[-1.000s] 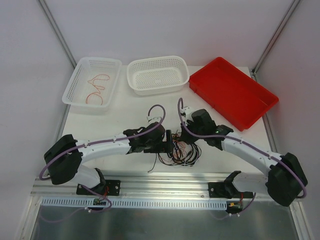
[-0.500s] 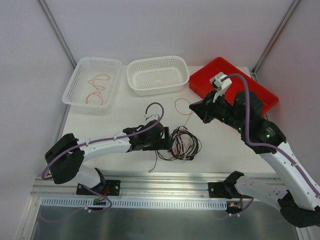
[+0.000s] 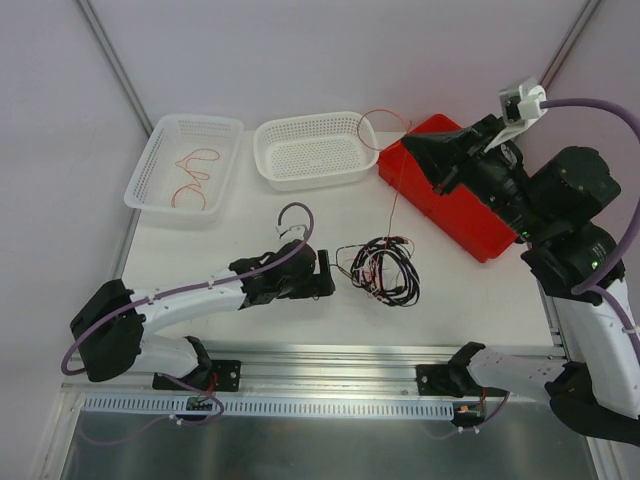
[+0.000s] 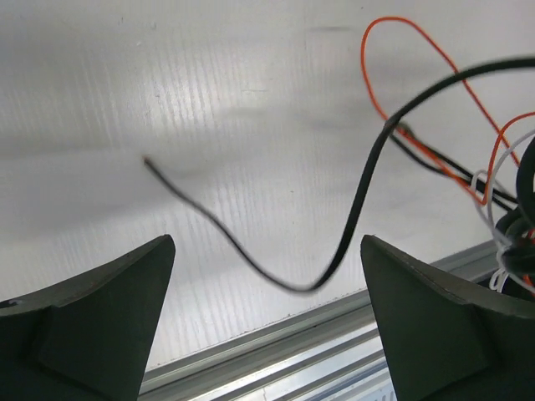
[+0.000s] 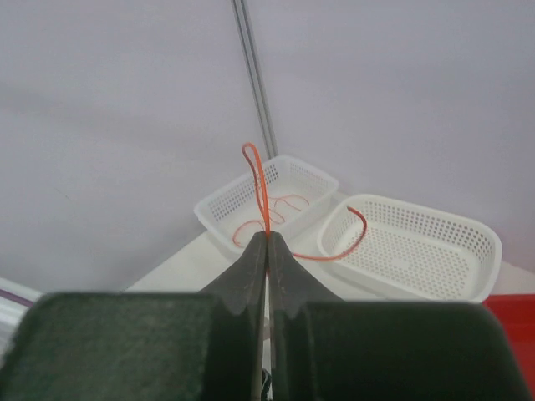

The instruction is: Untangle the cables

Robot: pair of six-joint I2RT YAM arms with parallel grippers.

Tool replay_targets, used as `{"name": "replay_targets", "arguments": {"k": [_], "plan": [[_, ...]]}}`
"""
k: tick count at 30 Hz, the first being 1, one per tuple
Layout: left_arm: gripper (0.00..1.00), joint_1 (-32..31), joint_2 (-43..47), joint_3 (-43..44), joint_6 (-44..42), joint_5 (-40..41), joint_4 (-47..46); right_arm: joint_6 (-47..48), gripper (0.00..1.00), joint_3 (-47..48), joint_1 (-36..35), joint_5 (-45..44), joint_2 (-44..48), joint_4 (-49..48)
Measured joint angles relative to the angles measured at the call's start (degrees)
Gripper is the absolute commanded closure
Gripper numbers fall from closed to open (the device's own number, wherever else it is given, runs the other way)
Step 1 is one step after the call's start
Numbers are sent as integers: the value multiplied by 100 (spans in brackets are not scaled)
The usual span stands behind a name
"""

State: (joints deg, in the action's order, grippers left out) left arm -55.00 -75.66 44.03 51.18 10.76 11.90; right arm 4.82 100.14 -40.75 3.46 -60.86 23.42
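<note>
The cables (image 3: 382,272) lie bunched on the table (image 3: 230,235). One red-orange wire (image 3: 394,195) stretches lengthwise from the bunch up and away, pinched between my right gripper's (image 3: 408,138) closed jaws. My left gripper (image 3: 328,272) gapes wide, holding nothing, just beside the bunch.

Nothing legible anywhere: the two white baskets (image 3: 200,118) (image 3: 315,183), the red tray (image 3: 412,172) and the table (image 3: 250,240) carry no readable writing, label, brand, number or sign.

white basket (image 3: 150,170), second white basket (image 3: 310,150), red tray (image 3: 440,215)
</note>
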Motion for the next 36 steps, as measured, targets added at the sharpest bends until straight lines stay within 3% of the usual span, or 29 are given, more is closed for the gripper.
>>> {"name": "replay_targets", "arguments": {"k": [7, 14, 17, 18, 20, 21, 24, 31, 36], "plan": [[2, 0, 1069, -282, -424, 192, -52, -262, 99, -225, 0, -24, 0, -302], [2, 0, 2409, -802, -704, 284, -85, -997, 99, -3193, 0, -173, 474, -339], [1, 0, 2704, -990, -706, 282, -83, -1338, 90, -4277, -26, -181, 184, -22], [1, 0, 2736, -1025, -706, 282, -83, -1416, 82, -4542, -46, -201, 70, 103], [1, 0, 2741, -1086, -702, 275, -83, -1567, 71, -5023, -212, -330, -146, 306], [1, 0, 2715, -1110, -697, 271, -81, -1613, 54, -5178, -293, -417, -192, 409], [1, 0, 2520, -1117, -684, 173, -87, -1705, 40, -5539, -479, -614, -160, 658], [1, -2, 1792, -1097, -647, -144, -111, -1683, 37, -5591, -236, -1373, 651, 857], [1, -4, 1163, -863, -621, -400, -210, -1714, 40, -5707, 708, -1650, 1091, 872]]}}
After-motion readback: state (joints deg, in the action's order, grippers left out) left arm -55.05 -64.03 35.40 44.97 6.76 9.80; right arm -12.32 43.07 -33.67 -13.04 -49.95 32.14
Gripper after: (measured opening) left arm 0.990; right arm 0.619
